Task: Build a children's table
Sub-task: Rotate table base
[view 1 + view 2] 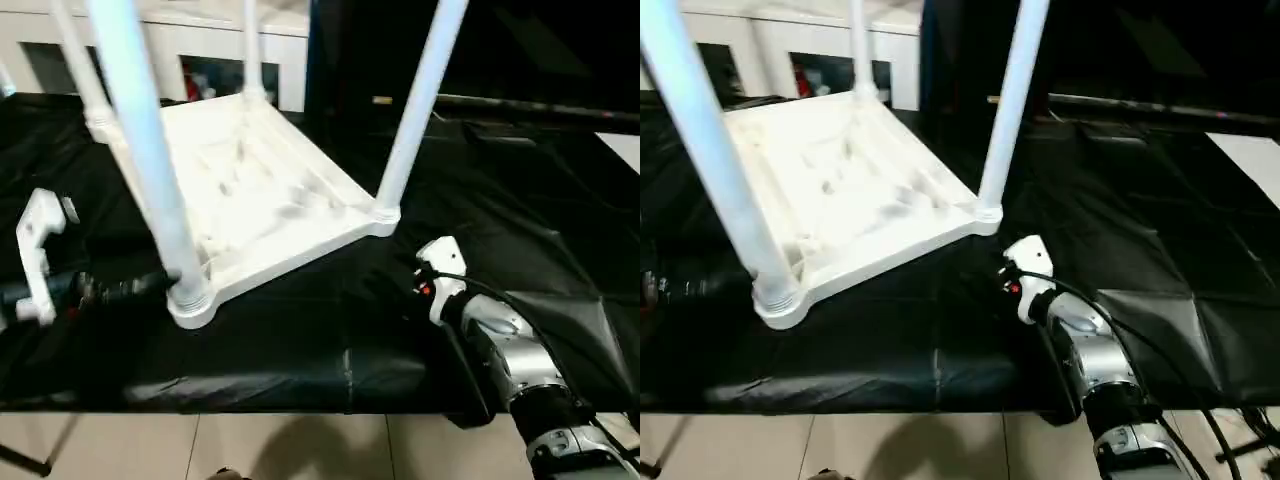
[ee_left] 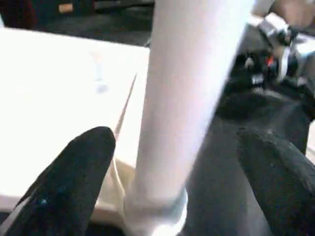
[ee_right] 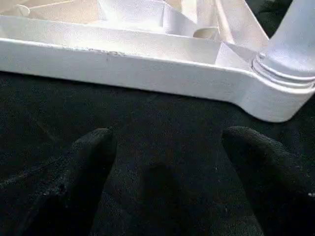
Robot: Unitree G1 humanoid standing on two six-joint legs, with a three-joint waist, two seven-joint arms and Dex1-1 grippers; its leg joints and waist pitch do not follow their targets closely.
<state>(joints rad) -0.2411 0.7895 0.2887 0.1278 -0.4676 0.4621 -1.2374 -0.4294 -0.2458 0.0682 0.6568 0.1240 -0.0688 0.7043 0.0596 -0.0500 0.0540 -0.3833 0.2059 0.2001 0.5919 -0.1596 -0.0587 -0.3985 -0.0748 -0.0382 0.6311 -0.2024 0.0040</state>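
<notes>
The children's table lies upside down on the black cloth, its ribbed white top (image 1: 255, 190) facing up. Legs stand upright in the corner sockets. The near-left leg (image 1: 150, 150) rises between the fingers (image 2: 74, 182) of my left gripper (image 2: 177, 182), which is open around it just above the socket, with a gap at each side. The near-right leg (image 1: 415, 110) stands in its corner socket (image 3: 283, 86). My right gripper (image 3: 172, 172) is open and empty, low over the cloth, a short way in front of that corner. Two more legs (image 1: 250, 50) stand at the back.
The black-draped work table ends at a front edge (image 1: 300, 400), with tiled floor below. White furniture (image 1: 200, 40) stands behind the table. A dark bar (image 1: 520, 105) runs across the back right. My right forearm (image 1: 510, 350) lies over the cloth's front right.
</notes>
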